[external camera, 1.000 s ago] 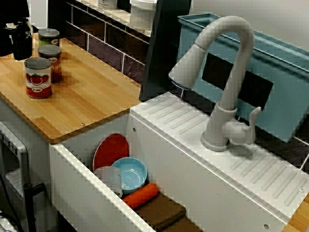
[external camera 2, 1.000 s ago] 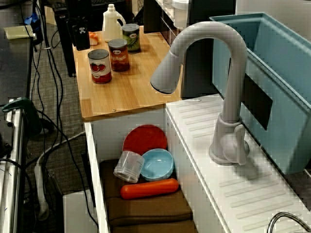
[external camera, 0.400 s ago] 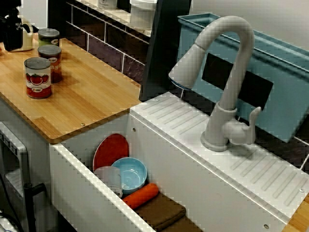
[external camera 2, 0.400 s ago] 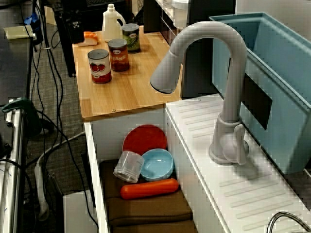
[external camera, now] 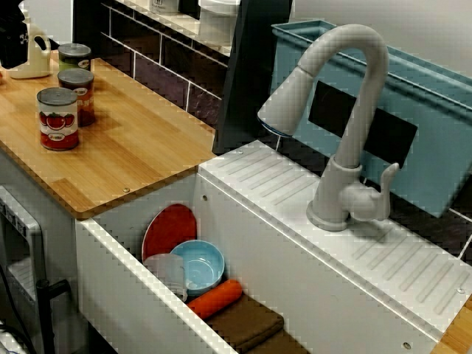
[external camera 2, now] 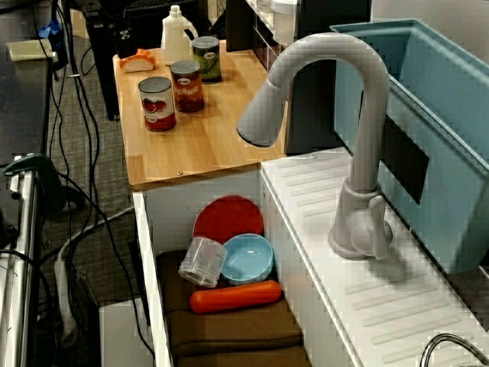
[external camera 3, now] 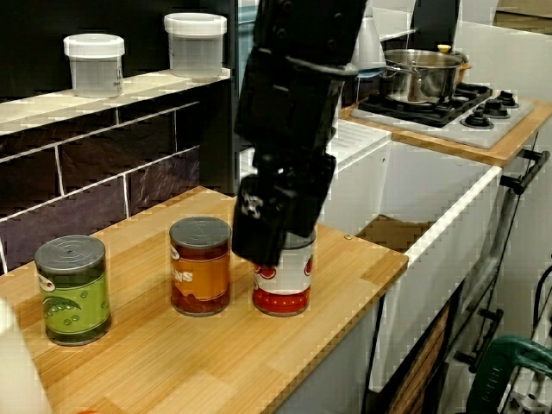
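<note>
In the view along the counter my black gripper (external camera 3: 264, 246) hangs over the wooden counter (external camera 3: 198, 362), right in front of the tomato can (external camera 3: 285, 280). Its fingers merge into one dark block, so their state is unclear. Left of that can stand an orange-labelled can (external camera 3: 200, 266) and a green-labelled can (external camera 3: 73, 289). In the view across the sink only a dark part of the gripper (external camera: 12, 40) shows at the top left, beside a white bottle (external camera: 31, 57). From above, an orange-and-white item (external camera 2: 137, 60) lies by the bottle (external camera 2: 175, 34).
The sink (external camera 2: 145, 252) holds a red plate (external camera 2: 228, 219), a blue bowl (external camera 2: 247, 258), a clear cup (external camera 2: 202, 262), a carrot (external camera 2: 235, 297) and a brown cloth (external camera 2: 229, 329). A grey faucet (external camera 2: 344, 115) arches over it; a teal bin (external camera 2: 443, 130) stands behind. Cables hang beside the counter.
The gripper has drawn back from the cans toward the far end of the counter, uncovering the white bottle and the orange-and-white item. The cans and sink contents have not moved.
</note>
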Action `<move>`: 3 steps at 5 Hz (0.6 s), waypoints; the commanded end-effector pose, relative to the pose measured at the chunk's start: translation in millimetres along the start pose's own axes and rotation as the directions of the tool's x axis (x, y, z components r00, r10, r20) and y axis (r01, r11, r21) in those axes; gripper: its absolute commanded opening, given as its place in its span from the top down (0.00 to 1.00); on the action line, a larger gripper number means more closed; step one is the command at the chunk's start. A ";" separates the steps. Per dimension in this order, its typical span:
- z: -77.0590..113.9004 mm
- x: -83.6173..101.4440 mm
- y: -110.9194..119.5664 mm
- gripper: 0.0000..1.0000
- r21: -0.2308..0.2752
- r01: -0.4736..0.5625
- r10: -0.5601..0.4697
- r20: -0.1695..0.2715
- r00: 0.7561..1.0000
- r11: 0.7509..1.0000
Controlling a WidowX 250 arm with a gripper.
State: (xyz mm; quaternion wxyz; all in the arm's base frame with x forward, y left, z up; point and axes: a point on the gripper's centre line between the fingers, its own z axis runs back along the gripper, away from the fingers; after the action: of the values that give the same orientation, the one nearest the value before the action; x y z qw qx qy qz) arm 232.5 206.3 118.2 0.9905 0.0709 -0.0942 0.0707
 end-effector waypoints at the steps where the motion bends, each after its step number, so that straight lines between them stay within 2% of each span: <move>1: 13.4 6.0 -6.6 0.00 0.279 0.013 -0.064 0.173 0.983 0.960; 2: 3.8 3.8 -17.9 0.00 0.330 0.064 -0.122 0.159 0.980 0.942; 3: -1.2 4.0 -20.4 0.00 0.341 0.091 -0.144 0.135 0.980 0.936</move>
State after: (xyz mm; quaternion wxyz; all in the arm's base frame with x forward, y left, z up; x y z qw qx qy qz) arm 242.6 185.4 99.8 0.9599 0.2406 -0.1428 0.0199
